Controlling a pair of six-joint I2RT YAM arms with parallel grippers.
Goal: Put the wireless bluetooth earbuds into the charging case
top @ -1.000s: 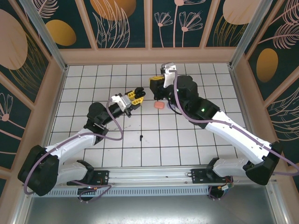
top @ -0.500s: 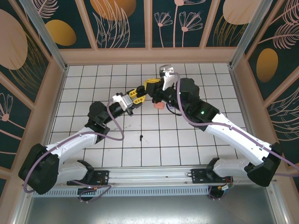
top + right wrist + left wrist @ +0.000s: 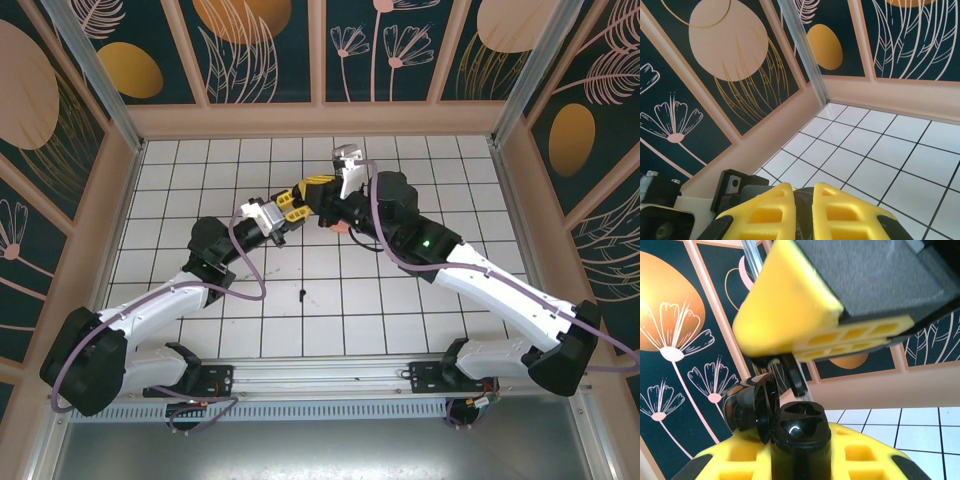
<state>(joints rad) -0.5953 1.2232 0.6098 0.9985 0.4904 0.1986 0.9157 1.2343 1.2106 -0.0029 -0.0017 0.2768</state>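
My left gripper (image 3: pixel 296 200) is shut on a black charging case (image 3: pixel 801 431), held upright off the table with its lid (image 3: pixel 760 409) swung open to the left. Two empty sockets show in the case top. My right gripper (image 3: pixel 314 187) hangs just above the case, and its yellow fingers (image 3: pixel 790 305) stand nearly together. A black earbud (image 3: pixel 797 376) is pinched in them, its stem pointing down at the case. In the right wrist view the gripper (image 3: pixel 803 192) shows a dark piece between its pads. Another black earbud (image 3: pixel 302 294) lies on the tiles.
A coral-pink case (image 3: pixel 340 227) lies on the white tiled floor (image 3: pixel 400 300), partly under the right arm. Patterned walls (image 3: pixel 260 50) close the cell at the back and sides. The left wrist camera body (image 3: pixel 670 210) sits close below my right gripper.
My right gripper has moved left and come over the open case. The left gripper has shifted slightly up and right with the case. Both grips stay as they were.
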